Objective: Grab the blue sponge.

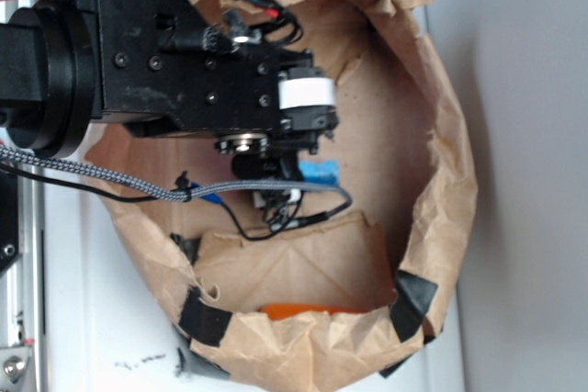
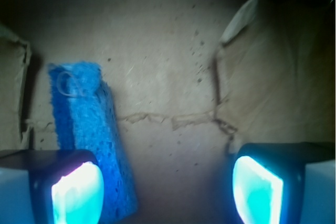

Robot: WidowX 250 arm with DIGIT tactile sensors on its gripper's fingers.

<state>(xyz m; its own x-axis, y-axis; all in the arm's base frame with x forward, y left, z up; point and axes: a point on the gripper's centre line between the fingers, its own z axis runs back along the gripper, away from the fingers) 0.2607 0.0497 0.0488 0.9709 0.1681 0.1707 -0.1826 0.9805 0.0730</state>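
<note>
The tool (image 2: 168, 190) is hanging released inside the brown paper bag (image 1: 450, 181), its pads spread wide, and the blue sponge (image 2: 89, 129) is lying on the bag's floor, running under the left pad (image 2: 76, 190) rather than sitting between the two. Being porous foam, it is likely going to be light and squashy, so closing across its narrow width near the middle looks soundest. An orange object (image 1: 303, 311) is showing at the bag's lower edge.
</note>
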